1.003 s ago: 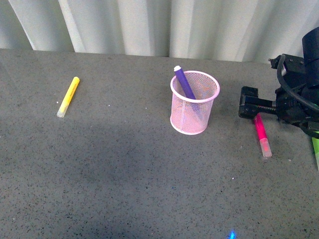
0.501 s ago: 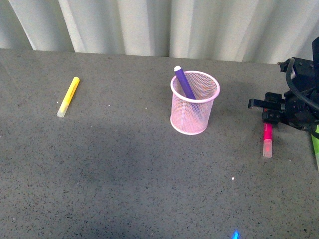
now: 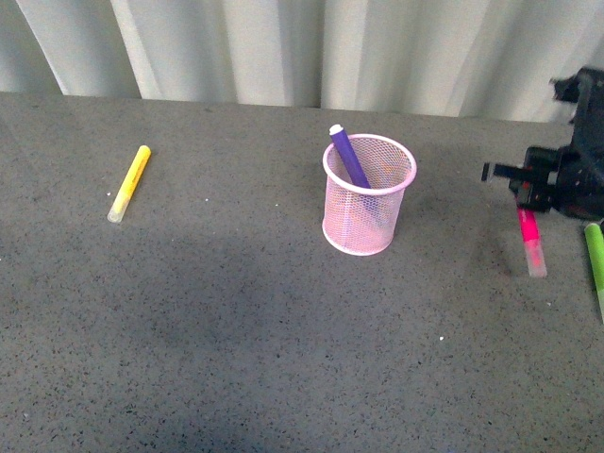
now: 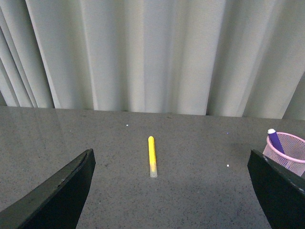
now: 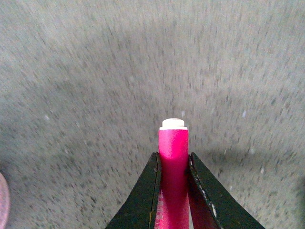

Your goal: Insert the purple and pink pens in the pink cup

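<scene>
The pink cup (image 3: 368,193) stands upright mid-table, with the purple pen (image 3: 349,156) leaning inside it and its white end above the rim. Far right of the cup, my right gripper (image 3: 525,193) is shut on the pink pen (image 3: 530,231), whose frosted cap points down toward the table. In the right wrist view both fingers press the pink pen (image 5: 173,167) and its white end sticks out past my right gripper (image 5: 173,164). My left gripper (image 4: 174,191) is open and holds nothing; the pink cup (image 4: 288,145) and purple pen (image 4: 274,140) show beside its finger.
A yellow marker (image 3: 129,182) lies on the grey table at the far left, also ahead of the left gripper as the yellow marker (image 4: 152,156). A green marker (image 3: 595,260) lies at the right edge, close to the pink pen. Pale curtains (image 3: 302,47) back the table.
My right gripper has closed on the pink pen and carried it to the right, away from the cup. The cup, purple pen and yellow marker have not moved.
</scene>
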You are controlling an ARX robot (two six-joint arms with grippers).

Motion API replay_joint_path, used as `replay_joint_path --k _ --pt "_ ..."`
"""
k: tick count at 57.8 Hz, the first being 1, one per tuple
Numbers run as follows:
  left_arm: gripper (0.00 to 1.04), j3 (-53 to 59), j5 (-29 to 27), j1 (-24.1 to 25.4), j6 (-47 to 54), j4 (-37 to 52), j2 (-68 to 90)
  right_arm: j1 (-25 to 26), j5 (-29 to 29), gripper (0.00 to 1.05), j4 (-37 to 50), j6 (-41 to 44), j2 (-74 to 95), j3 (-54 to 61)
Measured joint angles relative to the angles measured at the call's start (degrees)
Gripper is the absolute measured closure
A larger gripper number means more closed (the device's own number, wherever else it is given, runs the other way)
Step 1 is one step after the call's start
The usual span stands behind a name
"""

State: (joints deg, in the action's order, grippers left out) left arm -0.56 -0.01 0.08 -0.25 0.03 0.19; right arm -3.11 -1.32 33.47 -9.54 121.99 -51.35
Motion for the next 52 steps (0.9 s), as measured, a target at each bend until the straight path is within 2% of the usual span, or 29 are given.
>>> replay_joint_path --k 11,35,47,52 --pt "0.07 0.00 0.00 0.00 0.00 0.00 -0.02 -1.07 -5.60 0.93 18.56 4.72 -10.25 6.88" --pt "0.07 0.00 0.00 0.00 0.02 0.00 0.00 -5.14 -23.89 0.93 31.95 5.40 -16.11 11.13" --pt "0.07 0.00 0.00 0.00 0.02 0.00 -0.02 -4.11 -33.07 0.93 42.29 5.38 -11.41 12.98" --pt "0.07 0.00 0.00 0.00 0.00 0.00 -0.02 -3.41 -34.80 0.93 45.99 4.15 -9.01 13.18"
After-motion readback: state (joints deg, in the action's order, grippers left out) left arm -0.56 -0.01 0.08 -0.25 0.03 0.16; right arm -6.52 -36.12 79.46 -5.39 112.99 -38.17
